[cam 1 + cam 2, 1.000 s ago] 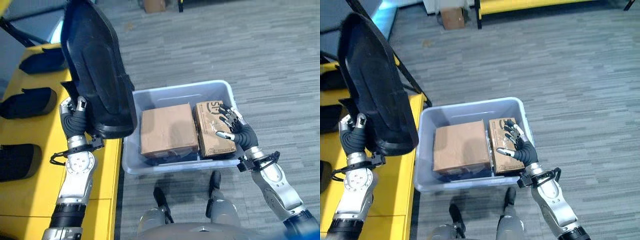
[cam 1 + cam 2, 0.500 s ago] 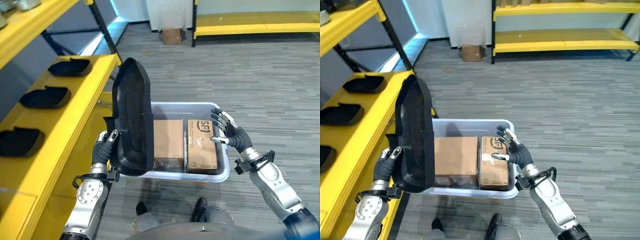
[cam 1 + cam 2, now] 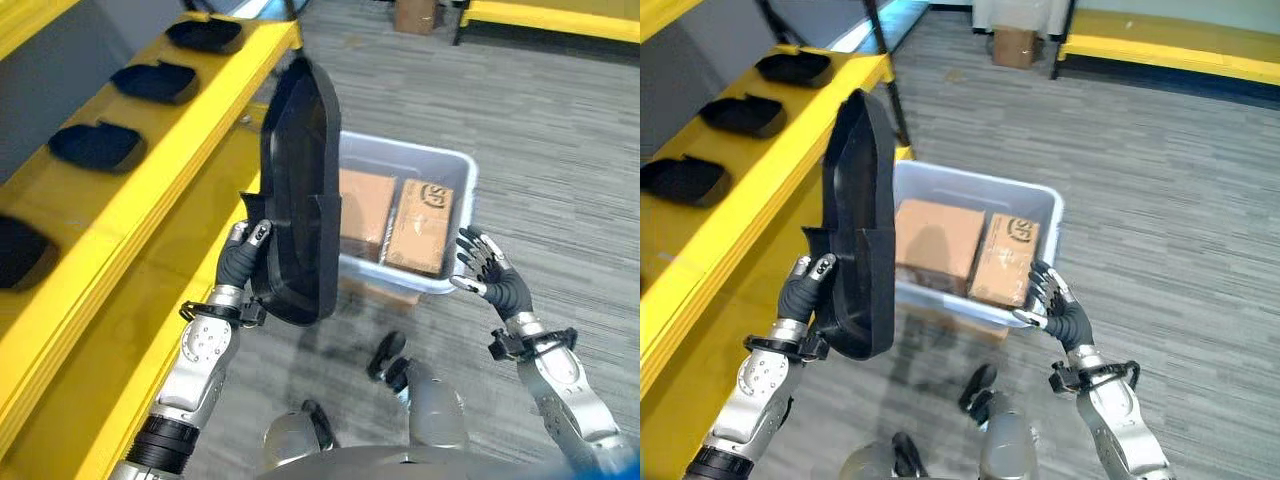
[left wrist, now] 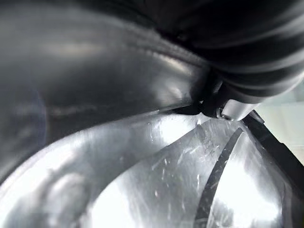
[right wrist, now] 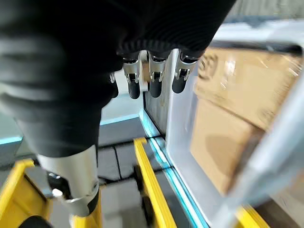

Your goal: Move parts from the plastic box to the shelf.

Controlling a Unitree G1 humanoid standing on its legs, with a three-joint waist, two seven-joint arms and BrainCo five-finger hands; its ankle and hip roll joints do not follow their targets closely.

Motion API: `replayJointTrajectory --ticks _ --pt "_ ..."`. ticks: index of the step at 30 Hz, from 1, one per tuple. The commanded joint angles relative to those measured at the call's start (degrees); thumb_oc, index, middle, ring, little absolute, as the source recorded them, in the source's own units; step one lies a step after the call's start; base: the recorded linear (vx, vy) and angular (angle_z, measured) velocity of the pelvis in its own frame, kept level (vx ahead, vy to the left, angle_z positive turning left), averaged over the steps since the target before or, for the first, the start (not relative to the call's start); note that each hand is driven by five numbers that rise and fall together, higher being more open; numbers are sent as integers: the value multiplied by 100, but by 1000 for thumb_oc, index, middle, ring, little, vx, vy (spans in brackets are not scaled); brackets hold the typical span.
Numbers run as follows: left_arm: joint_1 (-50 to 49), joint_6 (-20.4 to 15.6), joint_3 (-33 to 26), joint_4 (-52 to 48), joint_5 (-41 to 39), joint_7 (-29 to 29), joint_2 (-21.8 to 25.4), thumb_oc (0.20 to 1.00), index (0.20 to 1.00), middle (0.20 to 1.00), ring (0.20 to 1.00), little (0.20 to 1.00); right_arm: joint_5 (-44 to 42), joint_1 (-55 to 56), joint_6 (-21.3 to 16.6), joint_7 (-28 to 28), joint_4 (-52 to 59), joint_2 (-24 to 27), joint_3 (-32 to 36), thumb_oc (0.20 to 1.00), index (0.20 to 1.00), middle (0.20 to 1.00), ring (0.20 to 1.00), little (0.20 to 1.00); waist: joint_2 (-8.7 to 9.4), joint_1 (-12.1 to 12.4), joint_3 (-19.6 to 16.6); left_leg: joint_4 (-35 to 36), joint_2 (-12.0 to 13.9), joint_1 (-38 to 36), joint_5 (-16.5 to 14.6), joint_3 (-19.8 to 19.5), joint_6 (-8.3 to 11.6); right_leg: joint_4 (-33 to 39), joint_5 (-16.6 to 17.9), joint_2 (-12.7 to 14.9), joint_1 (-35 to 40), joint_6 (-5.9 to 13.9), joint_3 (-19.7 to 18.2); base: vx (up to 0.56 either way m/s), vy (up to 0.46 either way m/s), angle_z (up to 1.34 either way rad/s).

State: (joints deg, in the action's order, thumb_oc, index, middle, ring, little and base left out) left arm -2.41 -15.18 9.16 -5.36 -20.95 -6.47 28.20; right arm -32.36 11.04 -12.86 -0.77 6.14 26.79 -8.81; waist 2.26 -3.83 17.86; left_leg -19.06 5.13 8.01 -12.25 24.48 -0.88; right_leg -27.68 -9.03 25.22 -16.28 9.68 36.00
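The left hand (image 3: 243,262) grips the lower end of a long black moulded part (image 3: 300,190), fingers curled round its edge. The part stands nearly upright, its long axis running from the hand up to a pointed far tip, its hollow side turned toward the head cameras. It is held in the air between the yellow shelf (image 3: 150,190) on the left and the box on the right. Two cardboard boxes (image 3: 940,243) lie side by side in the plastic box. At least four similar black parts (image 3: 150,80) sit in a row on the shelf. The right hand (image 3: 487,275) hovers with fingers spread and holding nothing, just at the box's near right corner. Compared with half a second ago, the camera has swung, the part stands closer to the shelf, and the right hand has drawn back off the cardboard.
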Motion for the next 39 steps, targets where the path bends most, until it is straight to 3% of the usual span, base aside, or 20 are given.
replayJointTrajectory --ticks 1,3,5,7,9,10,12,14,15,19,24,25,26,28,31,34,35,36,37,39 --pt "-52 -452 -502 -535 -30 -66 401 200 200 200 200 200 -60 -278 -312 76 151 -58 -122 1000 1000 1000 1000 1000 -22 125 -114 314 -14 -555 102 -515 85 1326 2499 380 1238 414 -139 39 331 105" --pt "-27 -446 -498 -528 4 -81 423 200 200 200 200 200 -44 -305 -307 104 86 -136 -138 1000 1000 1000 1000 1000 25 125 -100 325 -119 -488 78 -597 30 1429 2612 445 1285 441 -129 34 293 92" --pt "-34 -412 -489 -466 164 -83 485 200 200 200 200 200 -44 -333 -264 91 -53 -284 -225 1000 1000 1000 1000 1000 96 123 -177 690 -308 -470 178 -684 -9 1874 3030 395 1305 518 -391 84 329 94" --pt "-127 -464 -504 -398 166 -71 573 200 200 200 200 200 -86 -351 -228 -4 -42 -357 -335 1000 1000 1000 1000 1000 89 -40 -260 1234 -341 -604 391 -793 -13 2143 3342 7 1037 510 -1437 75 194 28" --pt "-168 -461 -533 -390 177 -59 606 200 200 200 200 200 -99 -354 -216 -79 -28 -335 -396 1000 1000 1000 1000 1000 126 -79 -292 1553 -382 -661 668 -726 -60 2111 3239 -232 811 400 -1788 36 239 22" --pt "-261 -404 -586 -378 253 3 617 200 200 200 200 200 -119 -234 -177 -227 -20 -282 -437 1000 1000 1000 1000 1000 136 -124 -376 2058 -381 -902 912 -672 -104 1812 2652 -952 556 228 -1914 109 287 -34" --pt "-353 -349 -614 -404 269 54 592 200 200 200 200 200 -205 -115 -149 -338 -81 -271 -438 1000 1000 1000 1000 1000 166 -140 -428 2371 -409 -1022 1092 -704 -109 1497 2246 -1490 453 88 -1851 73 269 -70" --pt "-590 -296 -676 -410 316 126 548 200 200 200 200 200 -311 -42 -94 -507 -106 -236 -572 1000 1000 1000 1000 1000 403 -181 -590 2406 -490 -874 1171 -907 -73 1759 1769 -2508 471 -124 -2401 9 72 -17" --pt "-762 -306 -738 -428 310 201 565 200 200 200 200 200 -325 -21 -59 -595 -58 -197 -638 1000 1000 1000 1000 1000 496 -157 -656 2406 -523 -809 1195 -916 -65 2213 1733 -2707 546 -208 -2616 5 -58 15" --pt "-1138 -312 -994 -629 212 363 540 200 200 200 200 200 -236 8 -13 -703 -13 -77 -671 1000 1000 1000 1000 1000 619 83 -834 2406 -489 -664 1258 -876 6 3117 1880 -2632 956 -184 -2568 -12 -60 3" --pt "-1010 -294 -767 -605 163 467 434 200 200 200 200 200 -157 -149 -78 -642 -120 154 -559 1000 1000 1000 1000 1000 489 122 -602 2172 -582 -493 1397 -972 26 3021 1827 -2427 972 -283 -2387 -76 72 36" --pt "-833 -269 -622 -541 57 522 366 200 200 200 200 200 -102 -139 -78 -571 -106 271 -420 1000 1000 1000 1000 1000 442 -40 -556 1715 -315 -577 1042 -557 84 2887 1878 -2081 892 -234 -2111 -1 194 71" --pt "-787 -263 -572 -528 12 540 352 200 200 200 200 200 -94 -104 -62 -554 -120 279 -381 1000 1000 1000 1000 1000 364 -72 -601 1629 -160 -668 866 -594 174 2858 1796 -2028 944 -166 -2048 3 249 63" --pt "-607 -222 -473 -533 -86 492 299 200 200 200 200 200 -97 -59 -57 -485 -131 289 -320 1000 1000 1000 1000 1000 310 -177 -654 1371 381 -821 956 -446 327 2656 1663 -1820 931 -211 -1788 15 168 116" --pt "-306 -193 -317 -591 -162 351 211 200 200 200 200 200 -42 -65 -73 -293 -217 262 -300 1000 1000 1000 1000 1000 106 -385 -721 1675 1400 -1184 1699 -179 693 2032 1353 -1485 675 -217 -1403 -61 242 96" --pt "-32 -178 -219 -635 -269 250 233 200 200 200 200 200 -82 -114 -117 -72 -332 170 -281 1000 1000 1000 1000 1000 -46 -391 -691 2101 2163 -1213 2643 -201 996 1288 1245 -908 373 -123 -1246 -69 429 76" --pt "39 -163 -172 -670 -311 244 241 200 200 200 200 200 -132 -70 -146 -10 -340 144 -215 1000 1000 1000 1000 1000 -102 -430 -636 2237 2314 -1182 2866 -180 1135 966 1142 -670 315 -38 -1243 -21 425 107" --pt "59 -148 -145 -677 -378 288 246 200 200 200 200 200 -143 -33 -141 10 -336 137 -148 1000 1000 1000 1000 1000 -180 -457 -614 2330 2241 -1179 2720 -77 1156 780 1125 -525 283 30 -1184 16 562 108" --pt "41 -161 -122 -687 -395 325 323 200 200 200 200 200 -83 -23 -138 -6 -318 82 -150 1000 1000 1000 1000 1000 -239 -417 -580 2343 2065 -1109 2290 -145 1158 642 1268 -301 212 142 -1304 28 419 106" --pt "121 -171 -113 -657 -370 317 416 200 200 200 200 200 -83 -68 -119 20 -366 33 -133 1000 1000 1000 1000 1000 -215 -389 -488 2130 1887 -871 1997 -258 1102 747 1476 -108 300 276 -1357 1 368 53"
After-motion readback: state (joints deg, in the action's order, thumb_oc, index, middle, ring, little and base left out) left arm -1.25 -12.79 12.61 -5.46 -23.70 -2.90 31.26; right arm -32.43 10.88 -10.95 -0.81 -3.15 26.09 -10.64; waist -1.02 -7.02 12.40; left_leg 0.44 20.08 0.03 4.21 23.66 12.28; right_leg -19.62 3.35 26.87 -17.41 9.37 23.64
